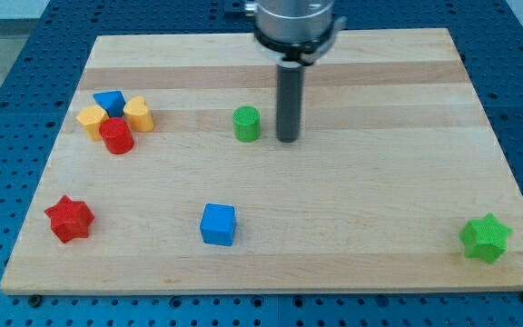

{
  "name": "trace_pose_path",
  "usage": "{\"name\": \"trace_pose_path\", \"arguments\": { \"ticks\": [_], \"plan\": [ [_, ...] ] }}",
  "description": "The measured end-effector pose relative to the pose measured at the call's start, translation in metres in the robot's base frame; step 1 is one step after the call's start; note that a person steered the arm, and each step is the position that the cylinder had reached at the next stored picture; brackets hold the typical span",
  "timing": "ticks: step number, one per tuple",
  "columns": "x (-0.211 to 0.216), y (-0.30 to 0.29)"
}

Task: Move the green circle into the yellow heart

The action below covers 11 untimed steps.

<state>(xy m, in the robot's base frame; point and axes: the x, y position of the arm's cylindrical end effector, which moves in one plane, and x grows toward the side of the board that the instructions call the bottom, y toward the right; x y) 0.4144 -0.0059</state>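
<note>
Your tip (287, 139) grips nothing, being a bare rod. The green circle (247, 123) sits just left of it; the yellow heart (139, 114) lies farther left, on the same line.

No text, label, brand, number or sign can be read on anything in view.

Red star (69, 219), blue cube (218, 224), green star (486, 238) along the board's (379, 200) bottom
</note>
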Motion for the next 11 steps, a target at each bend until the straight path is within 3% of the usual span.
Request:
{"name": "trace_pose_path", "arguments": {
  "ticks": [1,4,5,7,8,9,10,11],
  "plan": [
    [-0.036,-0.069],
    [-0.057,-0.124],
    [-0.053,-0.071],
    [0.051,0.018],
    [0.066,0.047],
    [0.108,0.07],
    [0.143,0.063],
    [0.155,-0.005]
  ]
}}
